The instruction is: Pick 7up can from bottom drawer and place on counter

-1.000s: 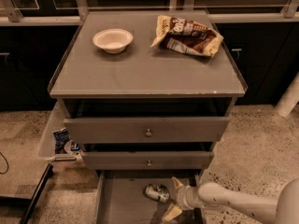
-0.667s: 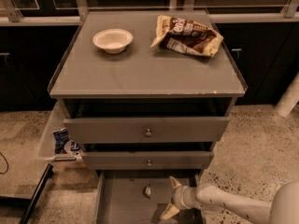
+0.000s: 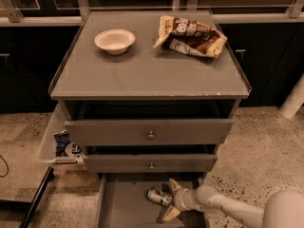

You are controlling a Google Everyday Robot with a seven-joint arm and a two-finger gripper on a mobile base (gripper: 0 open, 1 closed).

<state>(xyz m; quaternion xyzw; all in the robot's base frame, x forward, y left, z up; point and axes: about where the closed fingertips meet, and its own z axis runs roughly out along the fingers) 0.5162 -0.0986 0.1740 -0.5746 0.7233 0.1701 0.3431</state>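
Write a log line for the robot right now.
gripper: open, in bottom drawer beside 7up can | can: lying down, not lifted | counter: no can yet

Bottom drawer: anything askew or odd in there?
The 7up can lies tipped on its side on the bottom drawer floor, not upright. The gripper sits open at its right end. No spill visible.
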